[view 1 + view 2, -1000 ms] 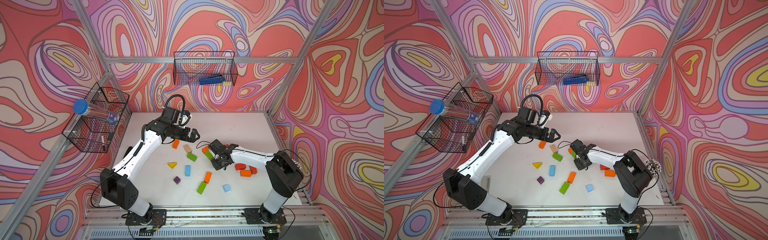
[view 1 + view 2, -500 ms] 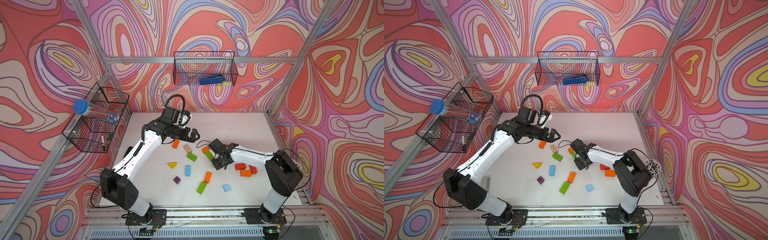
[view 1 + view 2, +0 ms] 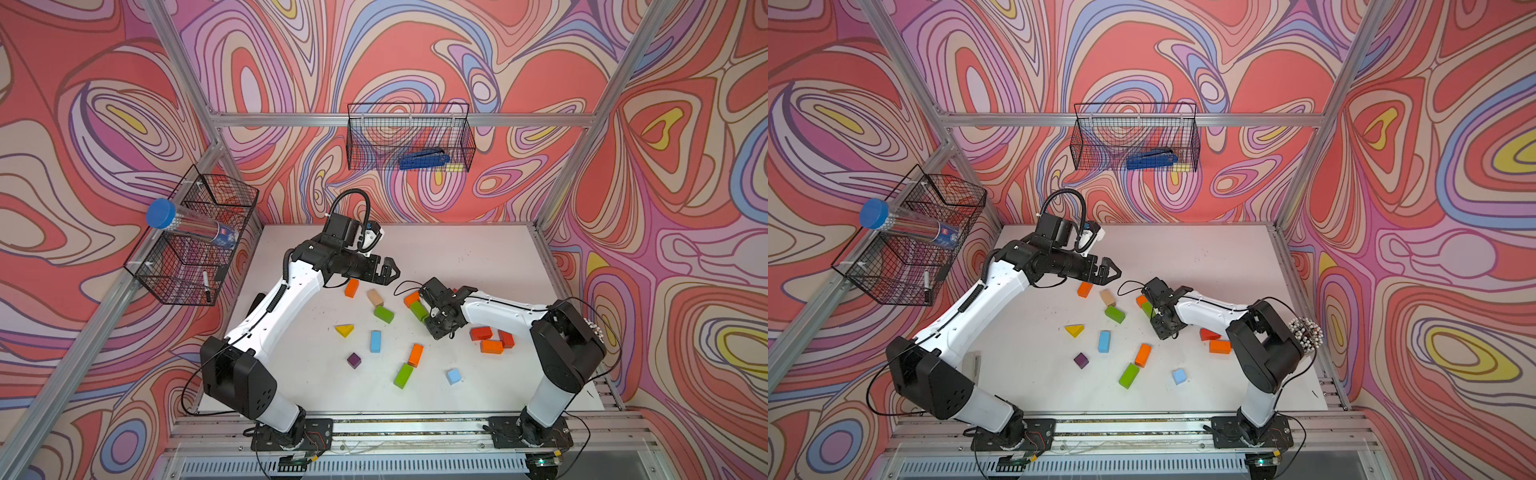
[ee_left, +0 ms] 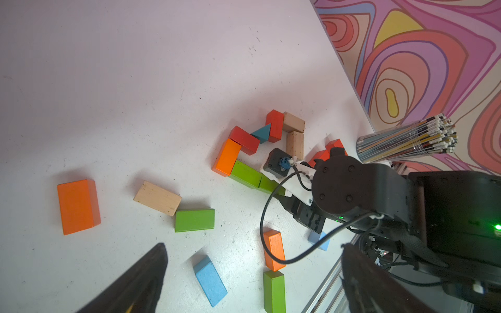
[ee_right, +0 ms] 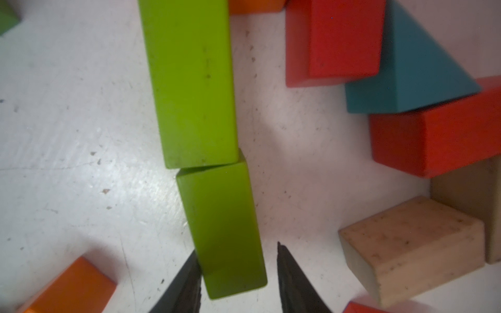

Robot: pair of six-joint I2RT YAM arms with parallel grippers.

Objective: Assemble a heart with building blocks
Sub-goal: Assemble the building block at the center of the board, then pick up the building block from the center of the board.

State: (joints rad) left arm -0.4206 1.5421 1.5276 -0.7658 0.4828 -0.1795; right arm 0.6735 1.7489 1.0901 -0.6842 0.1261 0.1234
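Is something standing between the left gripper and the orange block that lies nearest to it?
Nothing visible. The left gripper is open, and the orange block lies uncovered close by it; the plain wood block lies beside, apart.

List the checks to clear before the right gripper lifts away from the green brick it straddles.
1. Right gripper not clamped on green brick: ok, a gap shows beside one finger.
2. Other finger clear of it: cannot tell.
3. Green brick butted against second green brick: ok, touching, slightly offset.
4. Green brick flat on table: ok.
5. Left gripper open, above the table, touching no brick: ok.
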